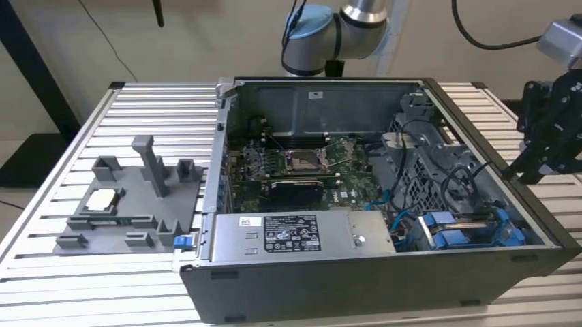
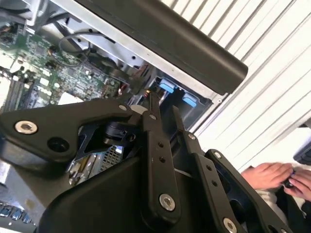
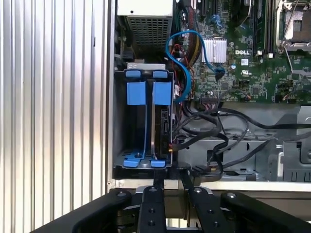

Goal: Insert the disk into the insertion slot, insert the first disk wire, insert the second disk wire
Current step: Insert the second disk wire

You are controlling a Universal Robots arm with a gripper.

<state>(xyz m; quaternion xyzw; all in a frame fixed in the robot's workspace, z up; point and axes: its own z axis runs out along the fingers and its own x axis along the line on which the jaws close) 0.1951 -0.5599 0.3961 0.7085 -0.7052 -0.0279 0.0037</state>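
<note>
On the left, a grey fixture tray (image 1: pixel 136 225) lies beside the open computer case (image 1: pixel 364 286). The power-supply box (image 1: pixel 291 235) sits along the case's near wall. In the near right corner the disk (image 3: pixel 163 121) stands on edge in its bay, long axis left-right. A blue cable (image 3: pixel 177 63) and black cables (image 3: pixel 214 131) crowd it. My gripper (image 3: pixel 171 175) hovers outside the right wall, fingers slightly apart, empty.

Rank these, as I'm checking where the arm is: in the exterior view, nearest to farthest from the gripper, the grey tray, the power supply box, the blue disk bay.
1. blue disk bay, case corner beside the gripper.
2. power supply box, mid-case.
3. grey tray, outside, the exterior view's left.
</note>
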